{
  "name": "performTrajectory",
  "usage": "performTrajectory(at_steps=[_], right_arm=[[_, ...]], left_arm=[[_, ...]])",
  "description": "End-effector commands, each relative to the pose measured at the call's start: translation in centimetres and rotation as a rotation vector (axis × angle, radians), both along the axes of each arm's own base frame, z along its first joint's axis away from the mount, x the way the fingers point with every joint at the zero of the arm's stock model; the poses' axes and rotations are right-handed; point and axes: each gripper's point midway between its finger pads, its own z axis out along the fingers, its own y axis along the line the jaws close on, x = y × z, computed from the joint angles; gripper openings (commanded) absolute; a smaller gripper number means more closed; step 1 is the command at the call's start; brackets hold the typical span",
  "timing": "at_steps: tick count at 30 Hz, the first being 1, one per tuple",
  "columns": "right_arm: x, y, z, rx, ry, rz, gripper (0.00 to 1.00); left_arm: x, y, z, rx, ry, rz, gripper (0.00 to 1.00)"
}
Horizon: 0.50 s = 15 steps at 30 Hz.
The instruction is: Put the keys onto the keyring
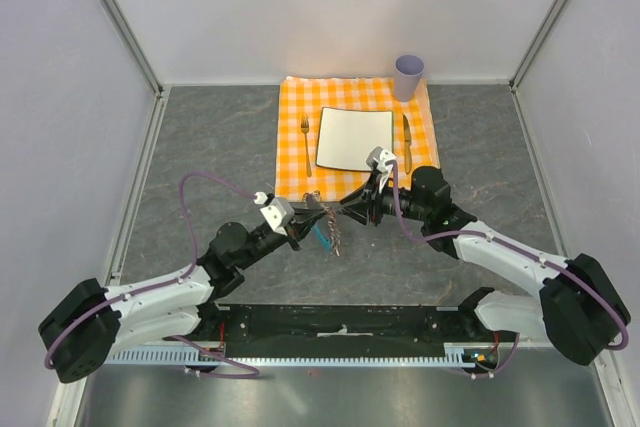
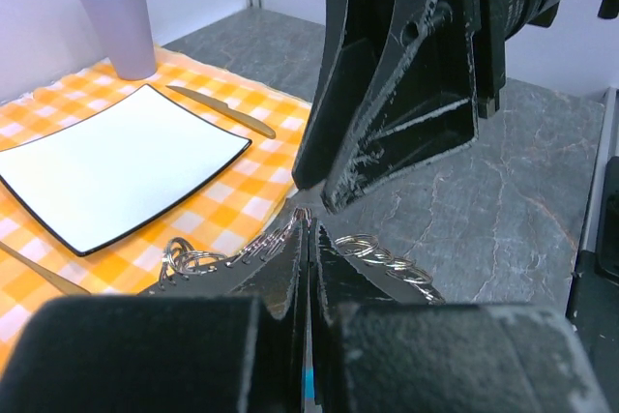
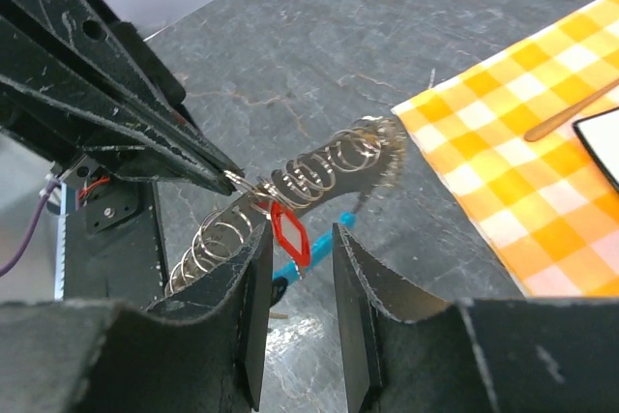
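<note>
While left fingers (image 3: 145, 132) pinch silvery keyring (image 3: 324, 173), red-headed key (image 3: 288, 232) dangles, seemingly threaded, between parted right fingers (image 3: 363, 307).

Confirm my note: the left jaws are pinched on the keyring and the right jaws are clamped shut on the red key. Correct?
Not quite. The right jaws are not clamped shut: the right wrist view shows them standing apart, with the red key hanging in the gap between them. The left jaws are pinched on the keyring, as noted.
</note>
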Motion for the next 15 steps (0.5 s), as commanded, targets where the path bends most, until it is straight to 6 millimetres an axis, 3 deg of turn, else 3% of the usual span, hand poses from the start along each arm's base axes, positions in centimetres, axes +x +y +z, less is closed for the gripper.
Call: performTrajectory(at_steps=[1, 15], right_arm=[[-0.75, 1.48, 2.72, 0.077, -0.065, 0.116, 0.38], [-1.42, 1.98, 2.54, 0.11, -0.066, 0.176, 0.36]], left_arm=[[-0.09, -0.13, 4.79, -0.117, -0.139, -0.012, 0.02], [-0.66, -1.09, 4.82, -0.157, -0.109, -0.073, 0.02]])
